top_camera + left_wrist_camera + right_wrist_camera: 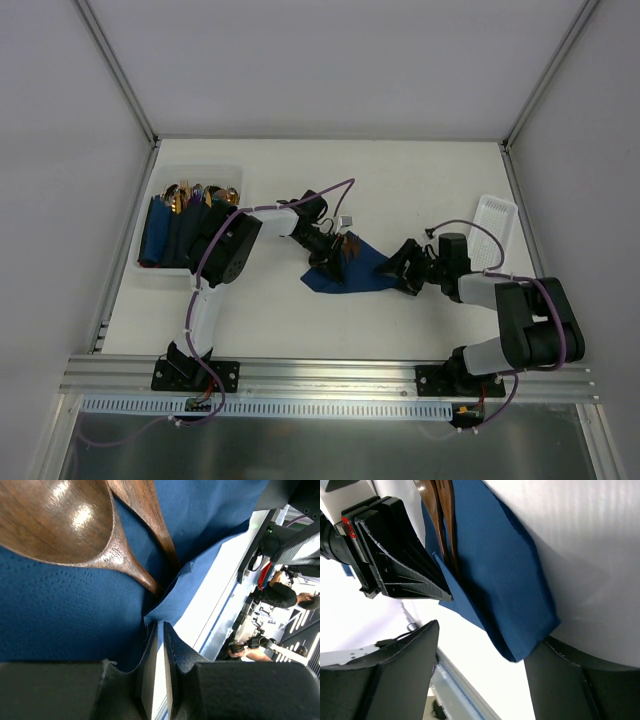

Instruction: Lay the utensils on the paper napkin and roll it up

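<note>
Plainly, the coming move hinges on how the paper napkin (358, 275) sits between the two arms. In the overhead view it lies near the middle of the surface (300, 320), at about 9 o'clock from the right gripper (402, 268) and at roughly 5 o'clock from the left gripper (335, 255). Both are right at it, the left one nearer the cutlery. The utensils (55, 520) lie on the napkin; in the right wrist view their handles run close to 12-to-6 along its left part, so a roll would likely have to travel across that axis. The left gripper's fingers (149, 660) are pressed nearly together, and a raised fold of the napkin's edge runs into them just beside the handles — it looks like a pinch on the paper. The right gripper's fingers (400, 670) are spread wide, straddling the napkin's near corner without closing on it. The napkin is dark navy, thin and faintly dimpled, already creased and lifted along one edge; the utensils are glossy bronze-brown — one a broad spoon bowl catching the light.
</note>
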